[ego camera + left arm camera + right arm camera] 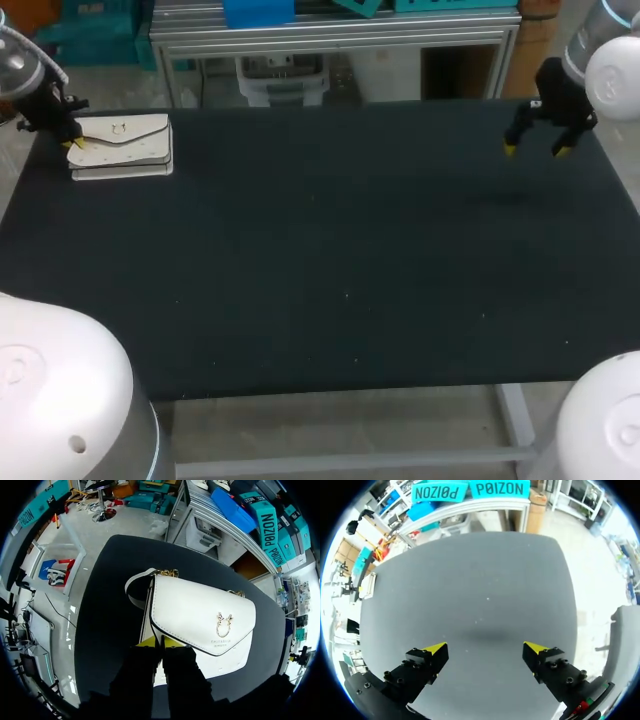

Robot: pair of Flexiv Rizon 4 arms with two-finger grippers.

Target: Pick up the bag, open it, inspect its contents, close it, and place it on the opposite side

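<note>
The white bag (pixel 125 145) lies flat at the table's far left corner, flap shut, with a gold clasp (pixel 223 625) on the flap. A white strap (pixel 132 587) with gold hardware loops out at its far end. My left gripper (pixel 75 142) sits at the bag's left edge. In the left wrist view its yellow tips (pixel 160 642) are pressed close together, pinching the near edge of the bag (pixel 200 612). My right gripper (pixel 537 150) hangs open above the table's far right corner. Nothing lies between its fingers (pixel 486 650), only bare tabletop.
The black table (pixel 320 260) holds only the bag. Its far edge runs just behind the bag and behind the right gripper. The table's left edge lies close beside the left gripper.
</note>
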